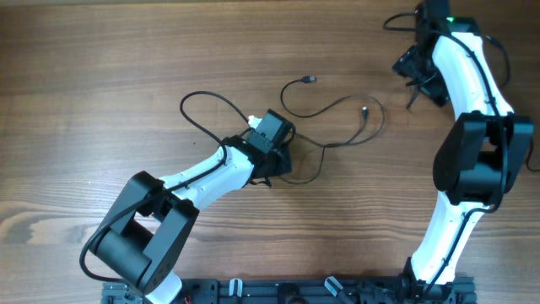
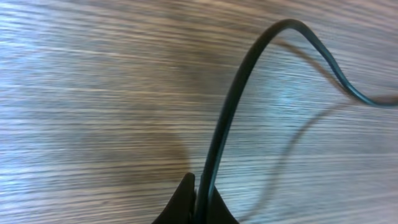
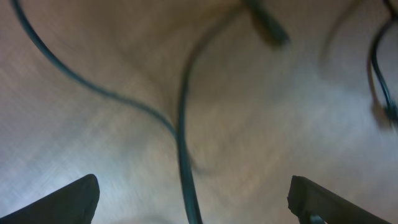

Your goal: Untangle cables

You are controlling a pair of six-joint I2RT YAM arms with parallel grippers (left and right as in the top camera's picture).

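Observation:
The cables (image 1: pixel 333 105) are thin black cords lying in loose curves on the wooden table, with one small plug at the far middle (image 1: pixel 310 79) and another to its right (image 1: pixel 364 110). A loop (image 1: pixel 198 95) curls to the left. My left gripper (image 1: pixel 278 162) is low over the cords and shut on one cable. In the left wrist view the cord (image 2: pixel 249 62) rises from between the closed fingertips (image 2: pixel 200 202) and arcs to the right. My right gripper (image 1: pixel 415 84) is at the far right, open and empty. In the blurred right wrist view a cord (image 3: pixel 180 124) runs under its spread jaws (image 3: pixel 193 186).
Thicker black robot cables hang at the right arm's upper end (image 1: pixel 498 59). The arm bases and a rail (image 1: pixel 295 291) line the near edge. Bare wood table (image 1: pixel 84 101) lies to the left.

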